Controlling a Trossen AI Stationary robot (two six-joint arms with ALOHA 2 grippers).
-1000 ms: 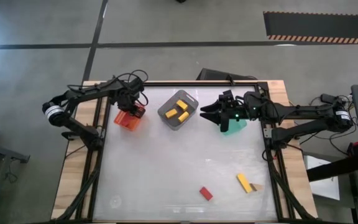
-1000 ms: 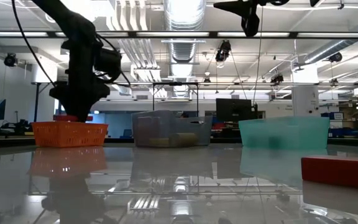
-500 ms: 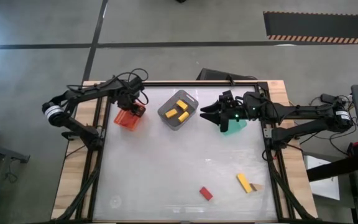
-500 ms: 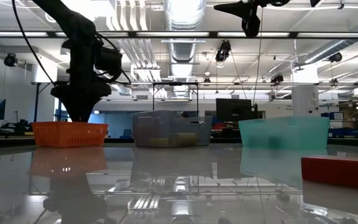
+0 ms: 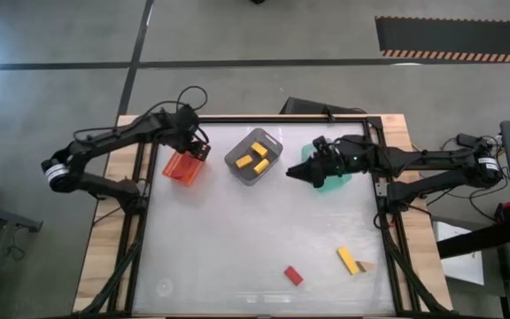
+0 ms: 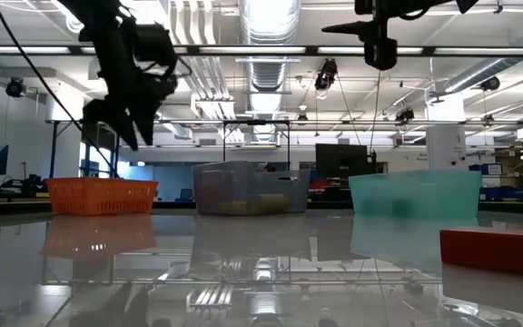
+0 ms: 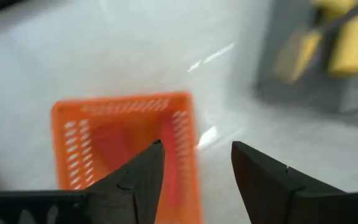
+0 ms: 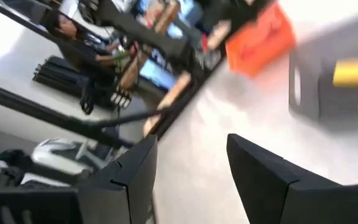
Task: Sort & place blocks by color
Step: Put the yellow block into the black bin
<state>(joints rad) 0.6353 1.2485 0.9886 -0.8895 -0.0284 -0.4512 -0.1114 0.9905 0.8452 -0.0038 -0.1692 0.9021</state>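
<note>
With red blocks lying in the orange bin (image 5: 182,167), the left gripper (image 7: 194,171), fingers parted and empty above it, should lift clear before reaching for the near red block (image 5: 293,276); the right gripper (image 8: 188,163), likewise parted and empty, hovers beside the green bin (image 5: 335,175), while the left wrist view most clearly reveals the orange bin's contents.

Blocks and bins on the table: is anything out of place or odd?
Nothing is spilled or damaged. Only three blocks lie loose near the front edge, unsorted: a red block, a yellow block and a tan block beside it.

Bright overhead lighting; table (image 5: 264,239) glare; both wrist views motion-blurred.
</note>
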